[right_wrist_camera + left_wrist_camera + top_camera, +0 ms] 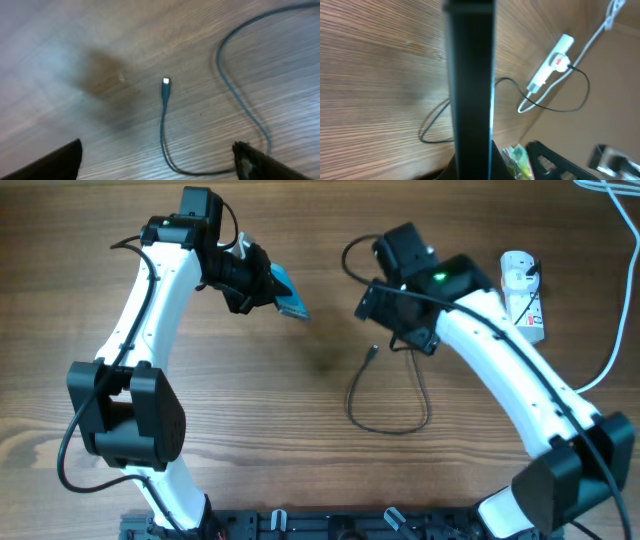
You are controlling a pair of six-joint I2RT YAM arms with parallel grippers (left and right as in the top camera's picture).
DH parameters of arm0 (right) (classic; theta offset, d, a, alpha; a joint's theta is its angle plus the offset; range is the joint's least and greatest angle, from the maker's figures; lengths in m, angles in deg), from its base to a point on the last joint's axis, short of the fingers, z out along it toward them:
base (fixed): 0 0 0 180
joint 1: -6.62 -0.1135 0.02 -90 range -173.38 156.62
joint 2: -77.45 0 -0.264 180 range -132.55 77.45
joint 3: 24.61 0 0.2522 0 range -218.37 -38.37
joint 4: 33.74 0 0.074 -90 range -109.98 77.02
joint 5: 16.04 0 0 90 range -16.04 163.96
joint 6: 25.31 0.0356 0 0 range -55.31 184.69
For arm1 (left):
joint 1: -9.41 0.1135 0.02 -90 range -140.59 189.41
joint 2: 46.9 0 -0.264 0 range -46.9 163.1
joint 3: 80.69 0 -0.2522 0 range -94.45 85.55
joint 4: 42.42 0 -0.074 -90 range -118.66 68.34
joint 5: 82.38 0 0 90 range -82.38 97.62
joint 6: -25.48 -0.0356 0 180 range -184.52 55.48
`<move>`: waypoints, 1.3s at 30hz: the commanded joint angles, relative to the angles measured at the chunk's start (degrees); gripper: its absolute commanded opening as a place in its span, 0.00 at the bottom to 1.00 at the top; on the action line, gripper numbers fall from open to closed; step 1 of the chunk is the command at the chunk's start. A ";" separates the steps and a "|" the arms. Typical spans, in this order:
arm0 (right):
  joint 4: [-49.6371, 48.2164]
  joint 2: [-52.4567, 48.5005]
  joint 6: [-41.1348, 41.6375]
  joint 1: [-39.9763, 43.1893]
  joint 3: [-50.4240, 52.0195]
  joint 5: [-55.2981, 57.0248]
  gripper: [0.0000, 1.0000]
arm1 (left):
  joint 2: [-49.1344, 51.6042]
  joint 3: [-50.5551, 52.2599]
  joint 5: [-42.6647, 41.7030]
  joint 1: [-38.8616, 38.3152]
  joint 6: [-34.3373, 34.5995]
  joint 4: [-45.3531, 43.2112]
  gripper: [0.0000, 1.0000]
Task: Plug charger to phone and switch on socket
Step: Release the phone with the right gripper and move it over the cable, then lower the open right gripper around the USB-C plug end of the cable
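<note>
Wooden table (250, 460) bears your limp charger (162, 117): pinch its stiff tip (166, 82) (right gripper (157, 145) agape, left gripper (260, 286) clamping the phone (289, 296)).

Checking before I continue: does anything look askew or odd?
Only the phone, held tilted off the table in the left gripper. The charger lies loose on the table, tip unplugged. Nothing looks spilled or damaged.

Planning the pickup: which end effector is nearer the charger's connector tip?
Right. The right end effector hangs open well above the connector tip. The left end effector is well off to the side, shut on the phone.
</note>
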 commanded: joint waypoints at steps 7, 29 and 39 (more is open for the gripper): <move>-13.60 -4.11 -1.07 -0.22 15.47 -10.86 0.61 | -1.90 -0.07 2.64 -0.07 -1.18 0.92 0.04; -14.97 -15.04 -2.54 -0.22 10.51 -9.38 0.50 | -1.90 -0.07 2.64 -0.07 -1.16 0.74 0.04; -14.69 -18.03 -0.92 -0.28 10.54 -8.11 0.39 | -1.90 -0.07 2.64 -0.07 -1.18 0.31 0.04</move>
